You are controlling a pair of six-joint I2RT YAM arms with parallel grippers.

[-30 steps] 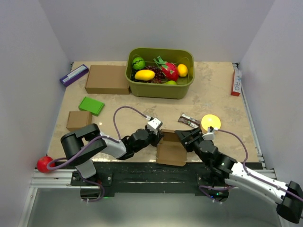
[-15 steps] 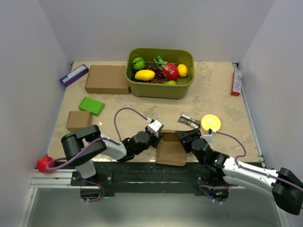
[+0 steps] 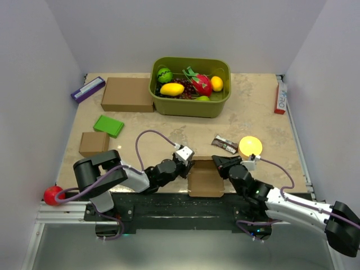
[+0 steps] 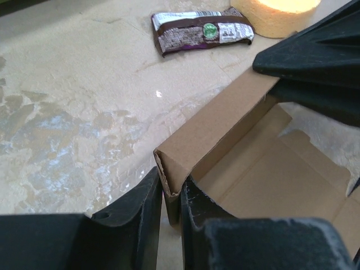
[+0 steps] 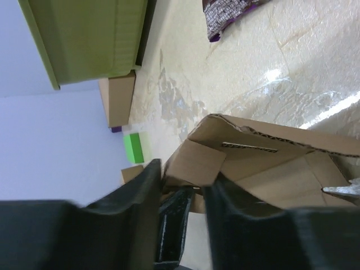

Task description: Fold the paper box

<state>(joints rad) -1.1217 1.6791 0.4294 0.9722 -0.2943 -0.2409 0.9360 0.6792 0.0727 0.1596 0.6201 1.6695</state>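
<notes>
The paper box (image 3: 205, 179) is a plain brown cardboard carton, part folded, lying open-side up at the table's near edge between the two arms. My left gripper (image 3: 185, 164) is shut on the box's left wall; in the left wrist view its fingers (image 4: 147, 197) pinch the doubled-over edge of the paper box (image 4: 270, 174). My right gripper (image 3: 223, 166) is at the box's right far corner. The right wrist view shows the right gripper (image 5: 183, 174) shut across a folded flap of the paper box (image 5: 264, 163). The right gripper's black body (image 4: 315, 56) shows over the far wall.
A green bin (image 3: 216, 107) of toy fruit stands at the back. A large brown carton (image 3: 127, 94), purple box (image 3: 88, 89), green block (image 3: 108, 125) and small brown carton (image 3: 93, 143) lie left. A snack wrapper (image 3: 224, 144) and yellow disc (image 3: 250, 146) sit behind the right gripper.
My right gripper has closed on the box's right corner. The box has come down from a tilt and sits squarer on the table. The left gripper keeps its hold.
</notes>
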